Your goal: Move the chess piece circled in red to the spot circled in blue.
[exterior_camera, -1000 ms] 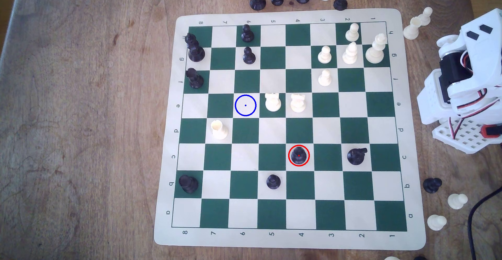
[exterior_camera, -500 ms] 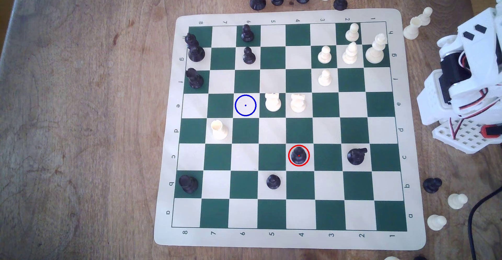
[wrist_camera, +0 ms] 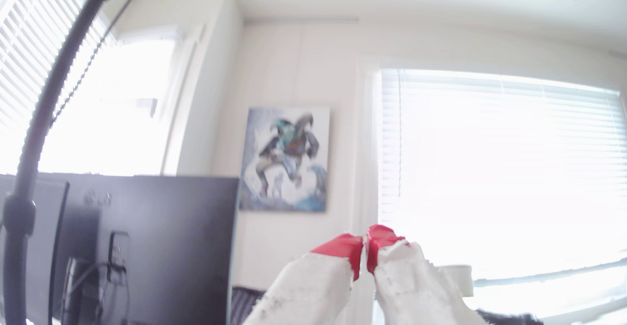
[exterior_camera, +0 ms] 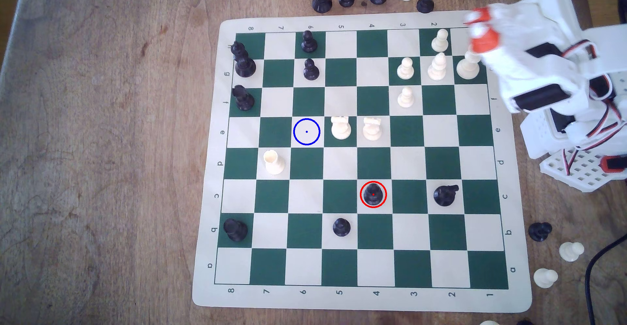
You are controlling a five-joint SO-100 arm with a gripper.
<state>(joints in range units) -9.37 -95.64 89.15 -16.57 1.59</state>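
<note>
Fourteen black pieces (exterior_camera: 341, 226), twelve white pieces (exterior_camera: 405, 69) (whole ones).

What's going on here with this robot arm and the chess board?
A small white robot arm is set to move a chess piece on a green and cream board. The black chess piece, ringed in red, stands untouched on its square. The spot, ringed in blue, is bare. The gripper, red-tipped and blurred, is over the board's far corner on the exterior view's right, holding nothing; in the wrist view its tips look nearly shut.
</note>
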